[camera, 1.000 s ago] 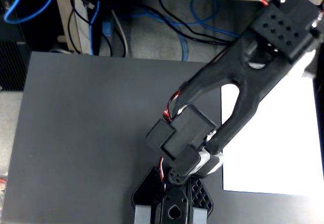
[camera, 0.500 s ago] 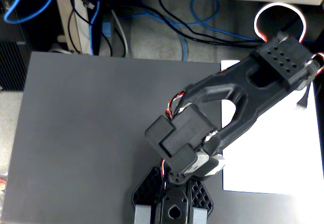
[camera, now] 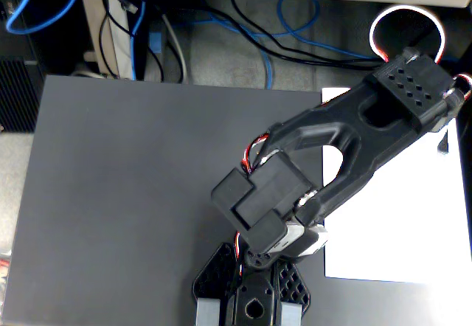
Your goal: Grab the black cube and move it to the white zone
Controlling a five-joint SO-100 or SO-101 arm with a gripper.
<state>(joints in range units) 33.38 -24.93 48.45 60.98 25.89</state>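
Note:
In the fixed view my black arm (camera: 346,141) reaches from the bottom middle up to the upper right. My gripper (camera: 251,317) is at the arm's far end, at the upper right. Two lattice-patterned parts of the arm's base stand apart over the dark grey board, with a dark shape between them that I cannot identify. The black cube does not show clearly; it is hidden or lost among the black arm parts. The white zone (camera: 402,215) is a white paper sheet at the right, partly under the arm, and the gripper is at its upper right.
The dark grey board (camera: 125,193) covers most of the table left of the sheet. Behind it, blue and black cables (camera: 273,38) lie along the back, and a red-white cable loop (camera: 405,16) rises at the arm's upper end.

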